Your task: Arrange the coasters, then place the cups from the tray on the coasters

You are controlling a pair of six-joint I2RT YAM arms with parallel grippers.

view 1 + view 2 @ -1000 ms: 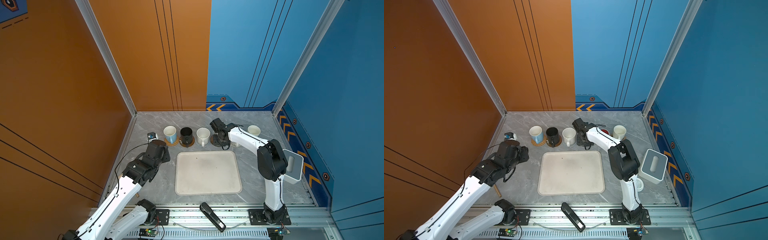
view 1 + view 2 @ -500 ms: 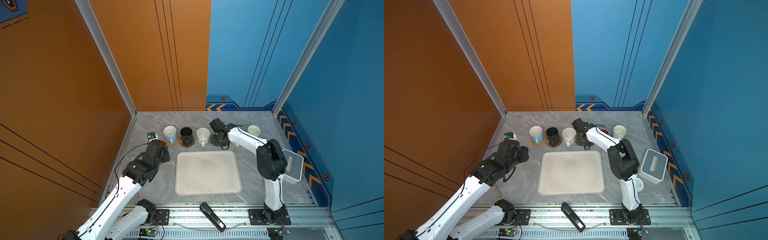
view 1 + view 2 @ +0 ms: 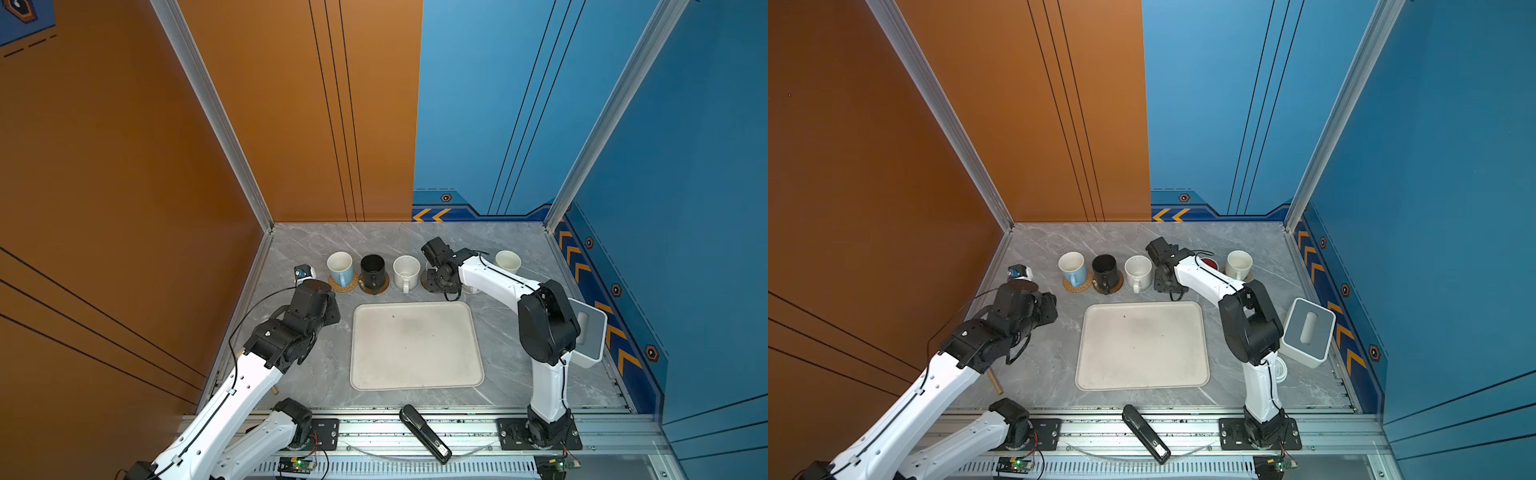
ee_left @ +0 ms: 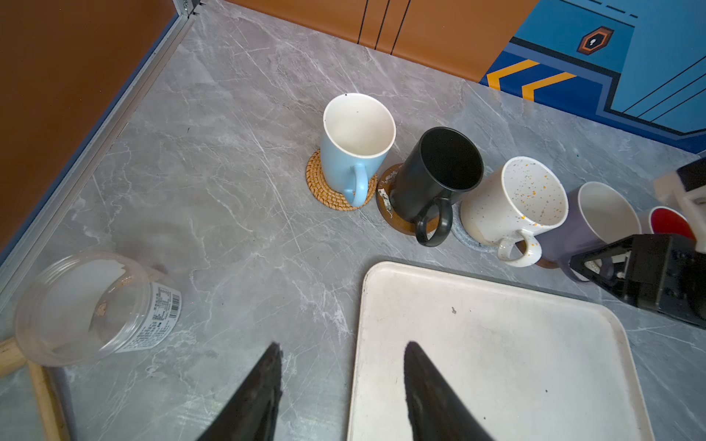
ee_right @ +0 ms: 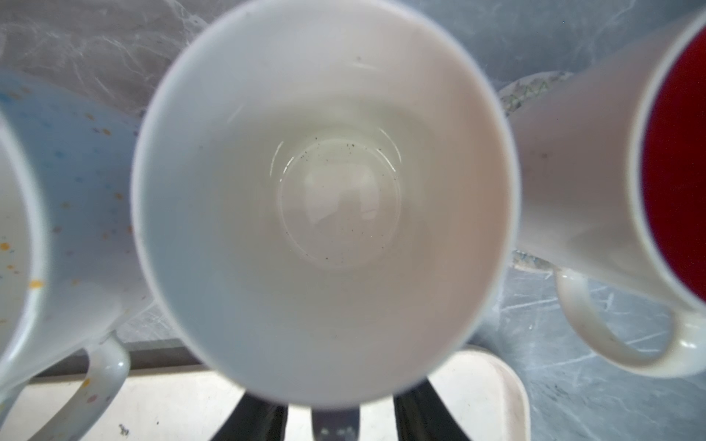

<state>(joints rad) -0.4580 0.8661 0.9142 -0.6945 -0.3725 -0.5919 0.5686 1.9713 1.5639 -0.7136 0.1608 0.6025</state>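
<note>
Our right gripper [image 5: 338, 420] stands jaws apart, astride the handle of the lavender mug [image 4: 565, 236], upright on a brown coaster [image 4: 544, 263] between the speckled mug [image 4: 512, 206] and red-lined mug [image 4: 668, 223], behind the tray [image 4: 496, 343]. Our left gripper [image 4: 342, 346] gapes empty.

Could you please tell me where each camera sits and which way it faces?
Top views: high at the front, looking down at the tray; both arms show.
Left wrist: raised, facing the back wall over the light blue cup; left gripper shows.
Right wrist: straight down into the lavender cup; right gripper shows.
Shared: both wrist views show the speckled cup.
</note>
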